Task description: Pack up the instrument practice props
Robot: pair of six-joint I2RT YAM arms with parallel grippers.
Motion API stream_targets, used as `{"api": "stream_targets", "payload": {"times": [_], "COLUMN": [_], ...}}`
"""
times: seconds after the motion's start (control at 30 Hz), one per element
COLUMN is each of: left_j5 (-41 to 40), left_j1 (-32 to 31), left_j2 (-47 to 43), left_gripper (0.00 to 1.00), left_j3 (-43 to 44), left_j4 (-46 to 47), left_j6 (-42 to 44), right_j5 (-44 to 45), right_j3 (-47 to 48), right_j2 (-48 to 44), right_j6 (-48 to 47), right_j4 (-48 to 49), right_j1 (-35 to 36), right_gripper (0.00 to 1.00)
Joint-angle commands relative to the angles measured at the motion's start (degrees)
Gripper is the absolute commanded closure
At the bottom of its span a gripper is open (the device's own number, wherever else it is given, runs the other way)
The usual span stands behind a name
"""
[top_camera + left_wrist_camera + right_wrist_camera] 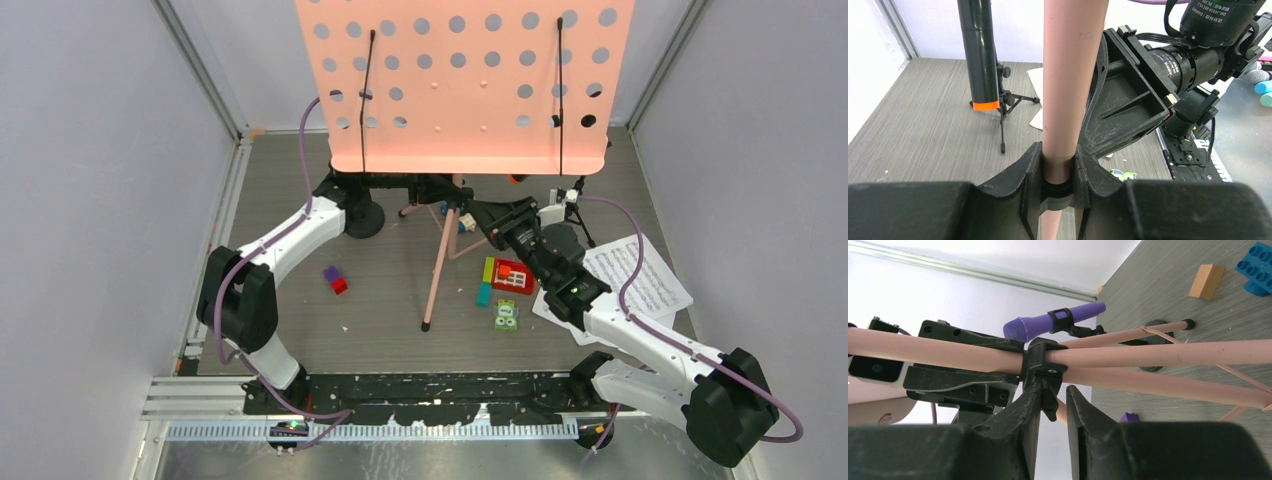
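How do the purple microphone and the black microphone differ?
The purple microphone widens to a rounded head; the black microphone is a straight tube, orange-banded at one end. A clip grips the purple one mid-body; the black one stands over a thin-legged tripod. Both clip and tripod are black.

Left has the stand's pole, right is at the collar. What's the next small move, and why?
Probably close the right gripper on the tab of the black collar: its fingers straddle that tab with a gap, while the left gripper clamps the pink pole and the legs are spread, not folded.
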Motion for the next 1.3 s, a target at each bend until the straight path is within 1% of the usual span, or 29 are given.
{"api": "stream_targets", "payload": {"times": [0.0, 0.1, 0.2, 0.27, 0.33, 0.4, 0.5, 0.57, 0.63, 0.7, 0.77, 0.87, 0.9, 0.97, 1.07, 1.17, 1.23, 1.27], "left_j5": [-2.32, -2.21, -2.15, -2.06, -2.06, -1.97, -1.89, -1.79, -1.79, -1.78, -1.77, -1.79, -1.79, -1.79, -1.79, -1.79, -1.79, -1.79], "left_j1": [0.14, 0.17, 0.14, 0.10, 0.14, 0.14, 0.14, 0.14, 0.14, 0.14, 0.14, 0.14, 0.14, 0.14, 0.14, 0.14, 0.14, 0.14], "left_j2": [1.41, 1.55, 1.61, 1.57, 1.62, 1.58, 1.57, 1.66, 1.72, 1.75, 1.85, 1.91, 1.88, 1.91, 1.98, 2.00, 2.02, 2.01], "left_gripper": [1.00, 1.00, 1.00, 1.00, 1.00, 1.00, 1.00, 1.00, 1.00, 1.00, 1.00, 1.00, 1.00, 1.00, 1.00, 1.00, 1.00, 1.00], "left_j3": [0.84, 0.81, 0.83, 0.89, 0.93, 1.04, 1.22, 1.20, 1.20, 1.22, 1.28, 1.36, 1.37, 1.31, 1.36, 1.32, 1.28, 1.33], "left_j4": [-1.69, -1.50, -1.34, -1.34, -1.34, -1.34, -1.53, -1.52, -1.52, -1.47, -1.35, -1.17, -1.16, -1.19, -1.16, -1.17, -1.16, -1.16], "left_j6": [-1.20, -1.36, -1.47, -1.48, -1.56, -1.61, -1.65, -1.65, -1.65, -1.70, -1.87, -2.00, -1.93, -1.89, -1.90, -1.87, -1.90, -1.91], "right_j5": [-1.29, -1.68, -3.26, -5.02, -7.05, -11.16, -20.61, -24.55, -27.60, -28.99, -30.00, -26.70, -24.22, -19.28, -10.46, 0.41, 5.21, 6.30], "right_j3": [2.05, 2.29, 2.74, 3.80, 4.90, 5.79, 6.01, 6.76, 8.24, 9.86, 11.21, 10.78, 10.27, 8.83, 6.84, 4.24, 1.91, 1.25], "right_j2": [0.19, 0.48, 1.23, 2.20, 2.74, 3.23, 4.02, 3.53, 2.64, 1.55, 0.73, -0.41, -0.49, -0.46, 0.10, 1.22, 2.71, 3.22], "right_j6": [-2.40, -3.25, -5.62, -10.00, -16.82, -25.71, -43.17, -53.36, -62.62, -74.00, -91.08, -120.58, -128.64, -138.96, -146.83, -154.10, -158.16, -158.32], "right_j4": [2.68, 2.84, 3.60, 4.06, 4.20, 5.31, 9.35, 7.74, 3.70, -2.14, -10.46, -24.15, -26.30, -28.18, -25.90, -17.52, -10.45, -7.11], "right_j1": [-0.09, -0.12, -0.08, -0.08, -0.07, -0.11, 0.02, 0.04, 0.26, 1.48, 3.71, 10.03, 11.70, 14.13, 17.66, 20.33, 21.49, 21.63], "right_gripper": [0.73, 0.83, 0.98, 1.00, 1.00, 1.00, 1.00, 1.00, 1.00, 0.99, 0.98, 0.93, 0.92, 0.91, 0.91, 0.88, 0.85, 0.84]}}
